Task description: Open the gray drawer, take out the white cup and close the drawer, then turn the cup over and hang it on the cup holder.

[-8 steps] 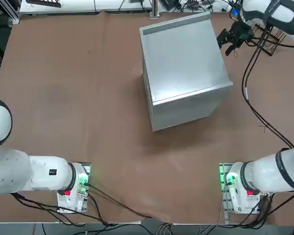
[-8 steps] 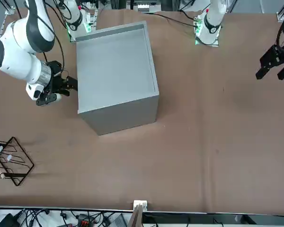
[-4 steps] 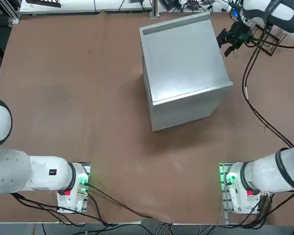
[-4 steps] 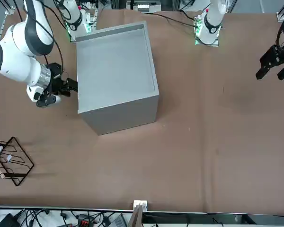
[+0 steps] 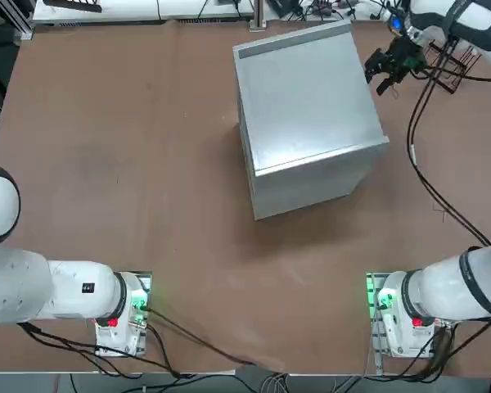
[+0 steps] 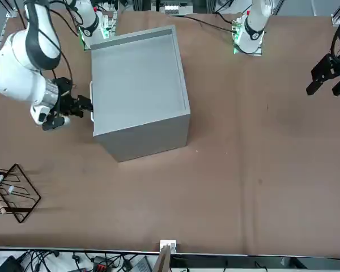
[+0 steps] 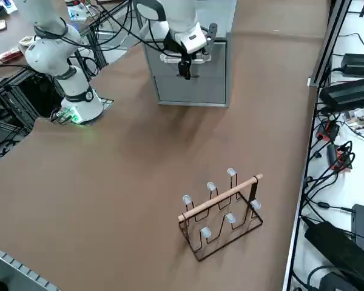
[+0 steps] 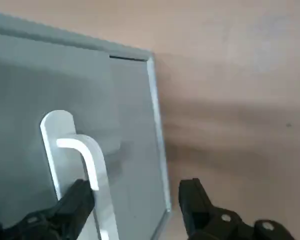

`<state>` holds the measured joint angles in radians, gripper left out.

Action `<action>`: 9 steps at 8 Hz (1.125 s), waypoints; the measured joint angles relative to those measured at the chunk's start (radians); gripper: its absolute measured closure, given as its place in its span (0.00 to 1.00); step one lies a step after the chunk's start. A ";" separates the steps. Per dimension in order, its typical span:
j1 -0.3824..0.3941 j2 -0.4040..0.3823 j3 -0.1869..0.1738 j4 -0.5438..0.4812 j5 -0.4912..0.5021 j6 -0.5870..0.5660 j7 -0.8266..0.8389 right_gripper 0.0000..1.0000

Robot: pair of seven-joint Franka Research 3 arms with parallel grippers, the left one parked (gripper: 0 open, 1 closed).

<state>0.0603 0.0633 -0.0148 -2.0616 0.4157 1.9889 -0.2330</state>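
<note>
At gray drawer (image 8: 65, 125) front: right claw (image 8: 135, 200) spread wide, straddling handle (image 8: 87, 160).

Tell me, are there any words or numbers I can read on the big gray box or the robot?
None can be read.
Large gray metal box cabinet: plain, no words or numbers on its top or drawer front.
White robot arm base: a small dark label, too small to read.
Open right gripper by the silver drawer handle: no writing.
</note>
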 joint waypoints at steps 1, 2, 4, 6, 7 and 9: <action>-0.042 0.006 -0.002 0.000 -0.001 0.000 -0.051 0.00; -0.078 0.014 -0.005 0.001 -0.001 0.000 -0.094 0.00; -0.120 0.028 -0.008 0.010 -0.004 0.000 -0.136 0.00; -0.149 0.032 -0.007 0.019 -0.030 0.000 -0.166 0.00; -0.169 0.032 -0.007 0.031 -0.067 0.000 -0.175 0.00; -0.211 0.037 -0.008 0.046 -0.100 0.001 -0.182 0.00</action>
<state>-0.1510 0.1000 -0.0226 -2.0158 0.3157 1.9903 -0.4153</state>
